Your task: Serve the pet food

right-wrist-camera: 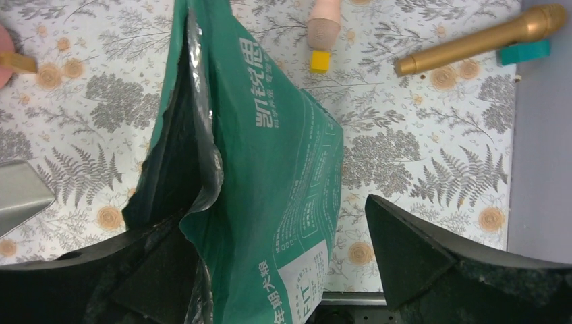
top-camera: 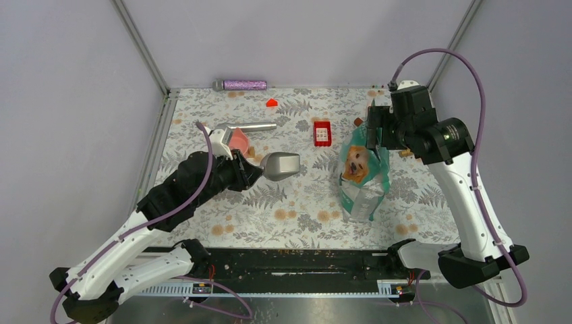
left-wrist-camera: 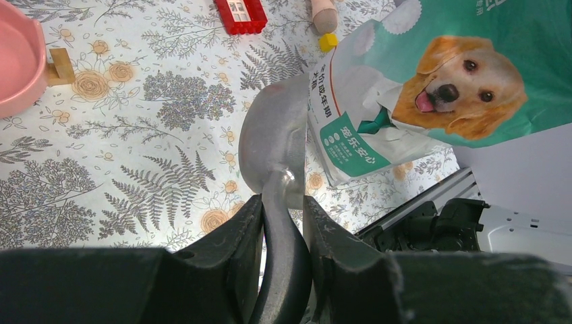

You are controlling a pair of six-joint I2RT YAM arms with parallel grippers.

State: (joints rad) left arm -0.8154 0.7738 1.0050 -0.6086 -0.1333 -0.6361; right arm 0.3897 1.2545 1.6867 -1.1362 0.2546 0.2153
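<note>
The teal dog-picture bag (top-camera: 364, 170) stands on the flowered mat at centre right, its mouth open and dark inside (right-wrist-camera: 172, 155). No pet food shows. My right gripper (top-camera: 373, 132) is open at the bag's top (right-wrist-camera: 276, 216). One finger is at the mouth, the other is outside, and the bag's wall (right-wrist-camera: 283, 169) hangs between them. My left gripper (top-camera: 251, 172) is shut on the handle of a metal scoop (top-camera: 280, 165). It holds the empty scoop (left-wrist-camera: 273, 138) just left of the bag (left-wrist-camera: 432, 81). A pink bowl (top-camera: 237, 140) sits behind the left gripper.
A red brick (top-camera: 322, 132), a metal cylinder (top-camera: 253, 126), a small red piece (top-camera: 272, 102) and a purple tube (top-camera: 244, 85) lie at the back. A gold microphone-like rod (right-wrist-camera: 482, 37) and a teal block (right-wrist-camera: 523, 52) lie right of the bag, and a peach piece with a yellow cube (right-wrist-camera: 321, 34) lies behind it.
</note>
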